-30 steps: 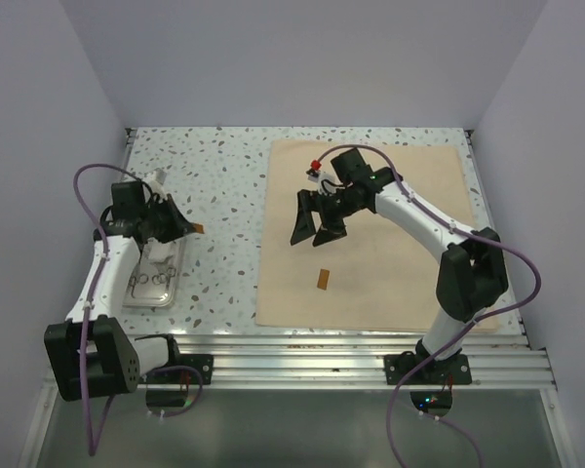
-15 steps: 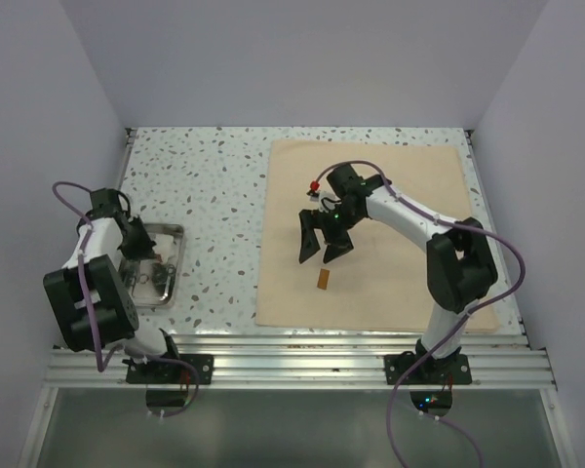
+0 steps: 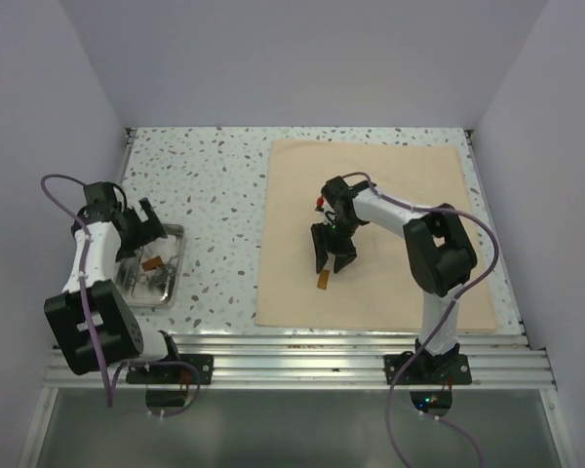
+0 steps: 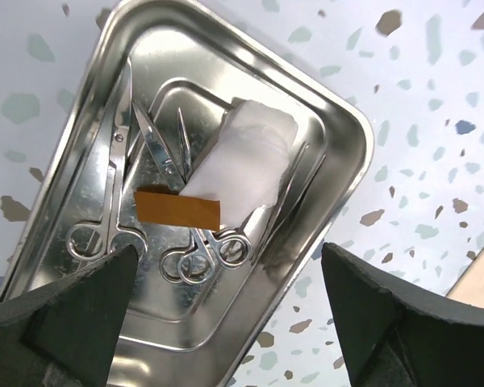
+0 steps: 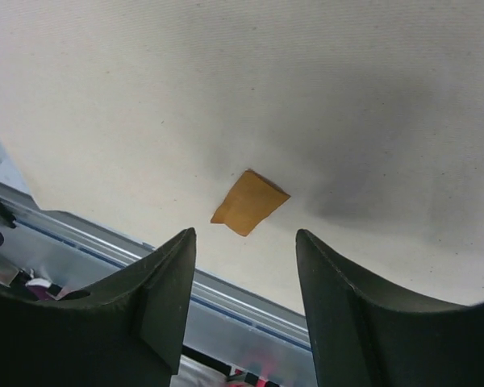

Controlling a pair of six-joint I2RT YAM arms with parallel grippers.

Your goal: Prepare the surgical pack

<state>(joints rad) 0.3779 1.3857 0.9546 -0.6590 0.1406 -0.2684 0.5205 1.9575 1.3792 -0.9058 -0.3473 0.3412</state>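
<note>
Right fingers parted, grasping nothing, above tan cloth lying flat on bench. Left fingers released, spread wide over steel tray. Tray holds white gauze, scissor-handled instruments, brown strip. Second brown strip on cloth, under right fingers' gap, untouched.

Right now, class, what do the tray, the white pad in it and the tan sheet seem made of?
Tray: polished steel, likely; it mirrors light. White pad: soft gauze or cotton, probably; matte, folded, fuzzy edges. Tan sheet: woven cloth, apparently; matte with a fine weave.
</note>
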